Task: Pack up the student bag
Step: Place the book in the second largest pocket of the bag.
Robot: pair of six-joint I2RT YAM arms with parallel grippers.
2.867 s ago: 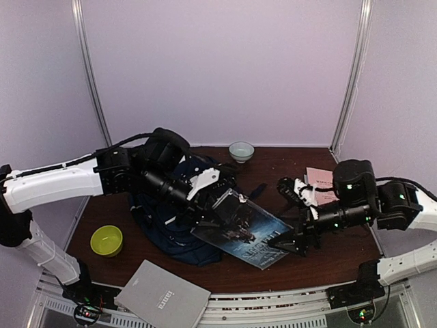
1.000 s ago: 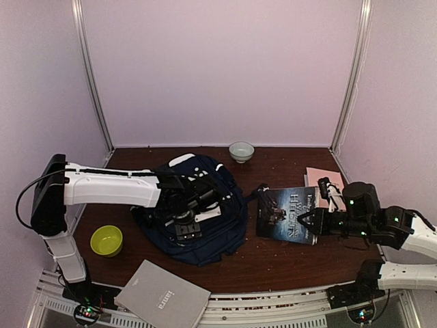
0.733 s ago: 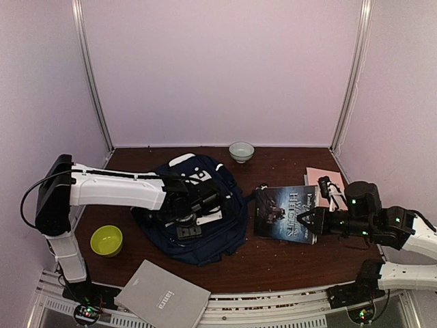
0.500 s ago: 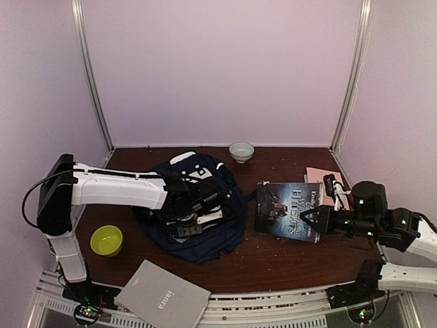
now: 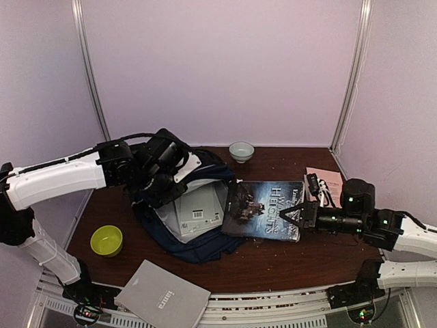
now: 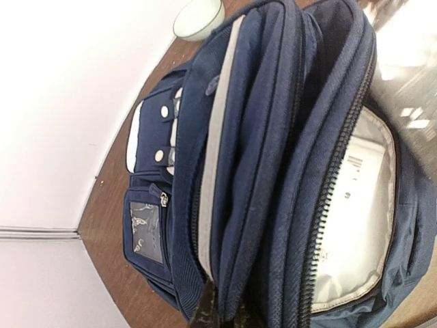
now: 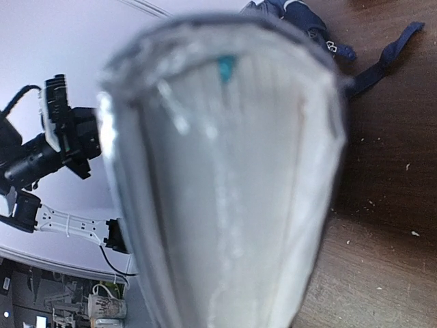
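Navy cloth fold pinched tight in my left gripper (image 6: 213,316): rim of large navy blue striped fabric backpack (image 5: 199,247), lying left of centre on dark brown wooden table (image 5: 273,265), mouth gaping rightward. My right gripper (image 5: 292,214) clamps near edge of dark glossy paperback book (image 5: 263,203), far edge at backpack mouth.

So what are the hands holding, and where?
The right gripper grips the book by its edge; the left gripper grips the bag by its opening's rim.
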